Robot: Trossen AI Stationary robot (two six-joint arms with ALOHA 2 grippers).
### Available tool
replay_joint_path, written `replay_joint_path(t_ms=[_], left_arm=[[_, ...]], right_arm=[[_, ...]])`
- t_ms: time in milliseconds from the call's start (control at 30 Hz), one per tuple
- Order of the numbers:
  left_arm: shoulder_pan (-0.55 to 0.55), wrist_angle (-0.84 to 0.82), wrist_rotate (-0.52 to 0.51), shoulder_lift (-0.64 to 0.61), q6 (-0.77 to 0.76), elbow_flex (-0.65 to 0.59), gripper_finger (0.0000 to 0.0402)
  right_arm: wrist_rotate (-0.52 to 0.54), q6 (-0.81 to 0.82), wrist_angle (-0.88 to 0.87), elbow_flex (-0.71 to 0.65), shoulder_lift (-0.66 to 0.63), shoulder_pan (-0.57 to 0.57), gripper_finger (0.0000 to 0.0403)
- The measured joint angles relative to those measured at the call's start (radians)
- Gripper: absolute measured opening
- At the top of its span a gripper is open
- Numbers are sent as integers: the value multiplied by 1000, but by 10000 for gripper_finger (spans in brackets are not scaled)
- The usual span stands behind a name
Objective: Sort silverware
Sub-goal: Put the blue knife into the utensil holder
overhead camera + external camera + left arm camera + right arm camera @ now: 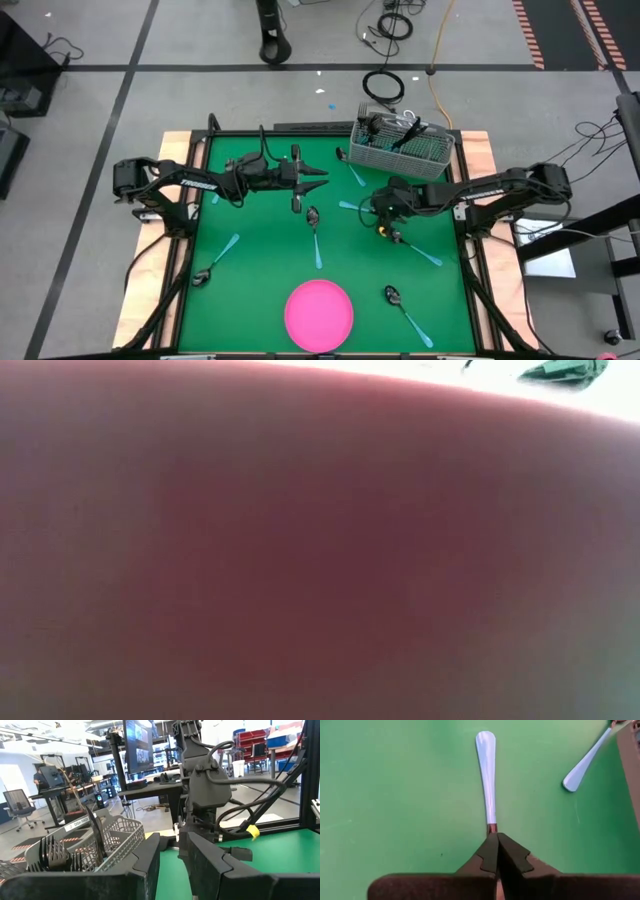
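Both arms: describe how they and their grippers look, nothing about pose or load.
The left arm and right arm are dark, jointed, with white lettering along a link and black cables looped beside them. The left gripper and right gripper have flat, dark, wedge-shaped fingers; the right one's inner edges are notched. A yellow tag hangs from the right arm.

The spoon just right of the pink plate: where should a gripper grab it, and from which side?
Probably at the neck, where the thin blue handle meets the dark bowl, coming straight down with jaws across it. The spoon lies flat and alone on the green mat, so only its top is open.
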Motion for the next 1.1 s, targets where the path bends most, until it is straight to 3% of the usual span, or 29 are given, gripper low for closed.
replay_joint_path(t_ms=[233,400,500,767,933,1100], left_arm=[[0,-34,-8,0,-10,1,100],[-1,-404,-77,30,-2,145,100],[-11,-535,-96,113,19,264,100],[-21,-886,77,428,52,615,100],[-31,-961,129,602,52,798,100],[-32,-1054,146,719,53,934,100]], right_arm=[[-10,-4,-14,1,0,0,9],[11,6,-93,1,-71,0,34],[52,25,-113,1,-140,2,44],[85,79,-195,-12,-331,48,49],[200,102,-241,-13,-431,104,50],[232,95,-252,-13,-481,158,50]])
